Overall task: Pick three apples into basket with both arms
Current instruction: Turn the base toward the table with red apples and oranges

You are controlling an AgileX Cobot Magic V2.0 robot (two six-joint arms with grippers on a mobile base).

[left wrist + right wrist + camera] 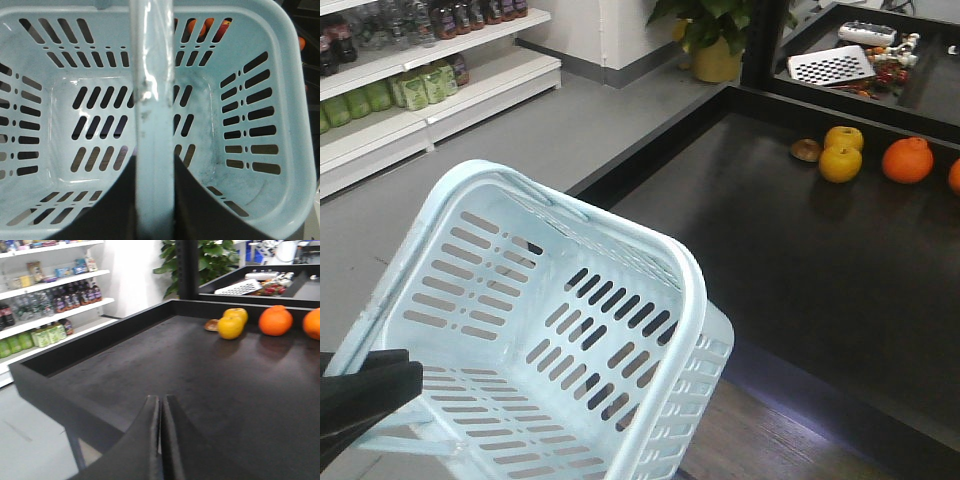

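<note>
The pale blue basket [692, 290] hangs tilted in the air at the lower left, off the near-left corner of the black table [800, 280]. It is empty; in the left wrist view its slotted bottom [100, 125] shows bare. My left gripper [155, 167] is shut on the basket's loop handle [152, 75], and its black body [360, 400] shows at the bottom left. My right gripper [161, 401] is shut with nothing in it, low over the table's near edge. What look like two yellow apples are in view.
Two yellow round fruits [840, 162] [231, 326], a small brown thing [806, 150] and oranges [907, 160] [275, 320] lie at the table's far side. The table has a raised rim [90, 347]. Shelves of bottles [420, 85] and a potted plant [715, 40] stand beyond.
</note>
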